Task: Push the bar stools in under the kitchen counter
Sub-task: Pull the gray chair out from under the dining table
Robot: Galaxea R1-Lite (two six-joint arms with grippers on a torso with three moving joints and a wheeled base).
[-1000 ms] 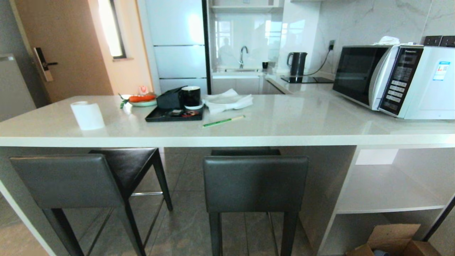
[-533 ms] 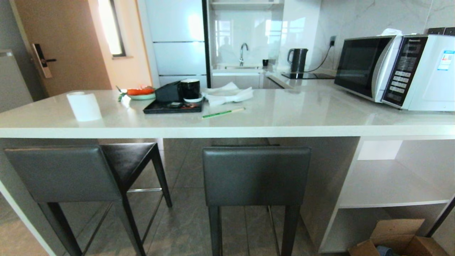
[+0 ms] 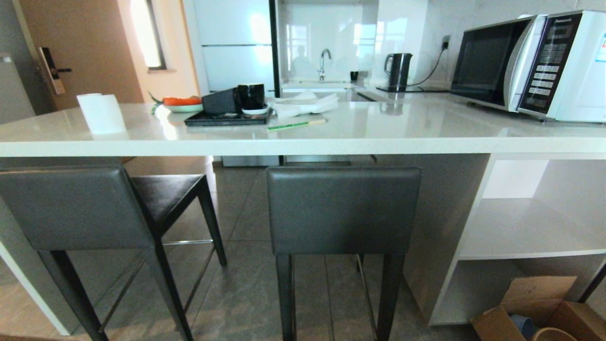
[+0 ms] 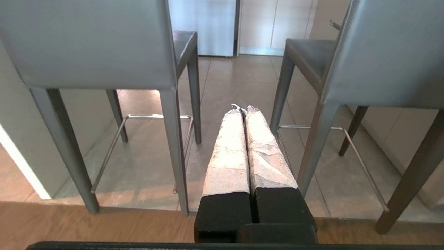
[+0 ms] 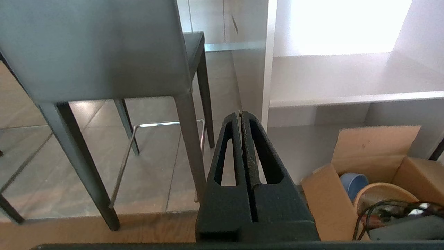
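Bar stools stand at the kitchen counter (image 3: 303,142): the left stool (image 3: 75,208) is turned at an angle, the right stool (image 3: 343,210) is straight, both with grey backrests outside the white slab. A cardboard box (image 3: 535,303) on the floor holds a blue bowl (image 5: 353,182). The left gripper (image 4: 242,108) and right gripper (image 5: 241,113) hang low, fingers pressed together, holding nothing

The floor (image 3: 246,284) has big grey tiles, and a strip of brown wood floor (image 4: 104,222) meets them. Behind the sink tap (image 3: 324,61) the wall is shiny white and shows bright window light. Left of the tap stands a tall white fridge (image 3: 236,47). Further left is a brown door (image 3: 80,52) beside a bright narrow window (image 3: 147,33). The wall (image 3: 445,19) right of the tap is pale marble.
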